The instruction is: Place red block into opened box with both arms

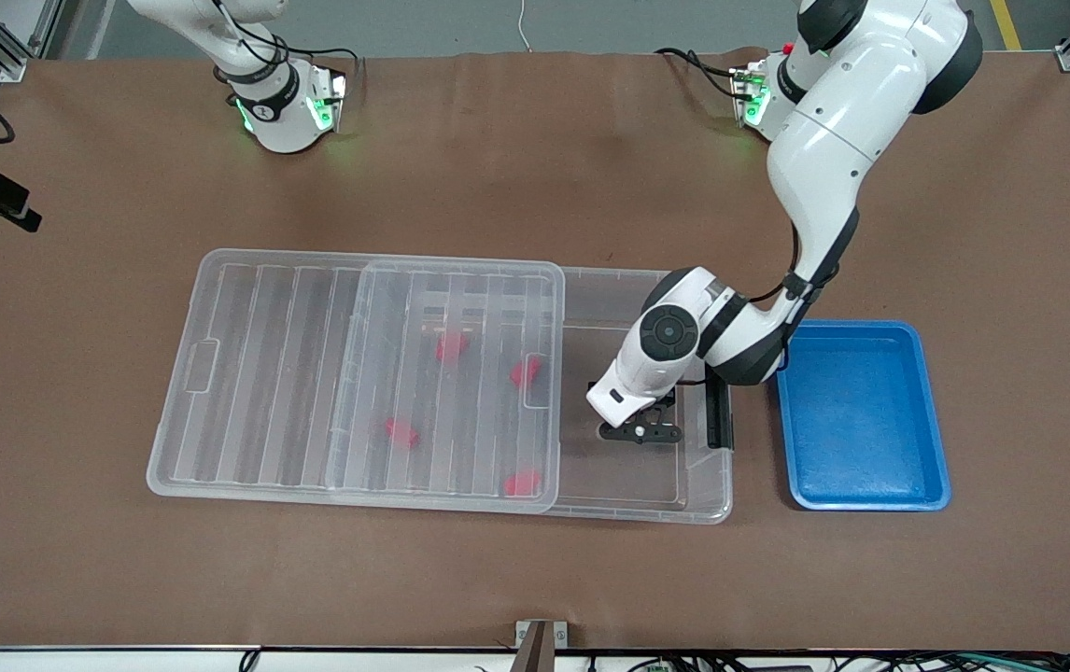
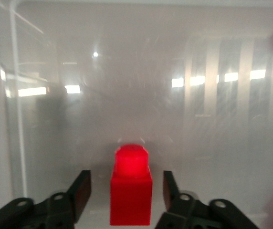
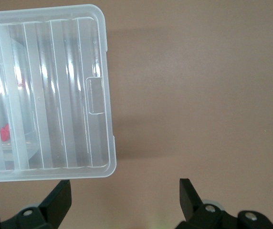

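Left gripper low, seemingly apart; right gripper wide, waiting.

Front camera: high, facing the arm bases, whole table in frame.

Left wrist camera: close inside the box, looking past the left gripper.

Right wrist camera: above the lid end, facing down.

Shared: lid and box.
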{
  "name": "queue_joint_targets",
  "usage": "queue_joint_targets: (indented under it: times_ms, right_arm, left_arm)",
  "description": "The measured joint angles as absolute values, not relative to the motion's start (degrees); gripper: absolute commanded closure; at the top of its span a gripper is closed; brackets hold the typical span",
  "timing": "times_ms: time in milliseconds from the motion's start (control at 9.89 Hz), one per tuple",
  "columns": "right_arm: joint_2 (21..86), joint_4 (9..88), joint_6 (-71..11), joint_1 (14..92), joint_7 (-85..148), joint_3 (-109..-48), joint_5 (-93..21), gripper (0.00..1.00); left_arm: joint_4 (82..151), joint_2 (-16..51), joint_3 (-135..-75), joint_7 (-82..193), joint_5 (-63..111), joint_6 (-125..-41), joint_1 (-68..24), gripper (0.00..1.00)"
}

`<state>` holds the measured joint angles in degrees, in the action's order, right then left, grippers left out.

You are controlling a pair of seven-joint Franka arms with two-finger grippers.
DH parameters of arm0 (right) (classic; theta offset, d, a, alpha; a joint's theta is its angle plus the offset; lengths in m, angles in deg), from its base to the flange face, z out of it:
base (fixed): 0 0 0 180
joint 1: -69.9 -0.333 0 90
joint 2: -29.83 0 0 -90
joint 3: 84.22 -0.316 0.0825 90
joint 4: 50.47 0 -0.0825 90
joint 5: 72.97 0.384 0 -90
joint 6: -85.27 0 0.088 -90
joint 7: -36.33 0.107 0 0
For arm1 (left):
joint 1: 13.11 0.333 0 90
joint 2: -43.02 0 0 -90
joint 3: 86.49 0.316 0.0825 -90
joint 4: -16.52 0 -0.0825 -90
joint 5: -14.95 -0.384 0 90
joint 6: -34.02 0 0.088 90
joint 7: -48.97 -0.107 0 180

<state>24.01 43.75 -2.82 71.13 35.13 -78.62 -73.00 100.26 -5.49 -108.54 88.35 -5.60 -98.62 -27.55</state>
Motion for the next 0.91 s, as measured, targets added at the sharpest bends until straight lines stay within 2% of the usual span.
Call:
queue_joint_targets:
  times_ms: [404,506,708,809,910]
  right_arm:
    - [24.01,43.81,-2.88,71.13,35.13,-78.85,-72.97,0.0]
    - [24.01,43.81,-2.89,71.13,35.09,-78.85,-72.97,0.11]
    - [24.38,44.07,-3.99,71.19,31.69,-78.76,-72.97,0.77]
    - [25.75,44.9,-5.85,71.54,28.07,-78.62,-72.97,0.97]
    - [28.86,45.99,-8.76,72.44,23.25,-78.52,-72.85,1.0]
  left_arm:
    - [98.31,8.94,-108.73,89.96,-4.96,-87.43,-26.82,0.0]
    - [98.0,12.75,-108.65,89.97,-4.54,-84.46,-25.73,0.0]
    - [97.13,19.28,-108.48,89.51,-4.02,-78.06,-22.42,0.0]
    - [96.73,22.42,-108.35,87.78,-4.01,-74.69,-20.29,0.0]
    - [96.51,25.51,-108.2,83.66,-3.99,-71.84,-17.45,0.0]
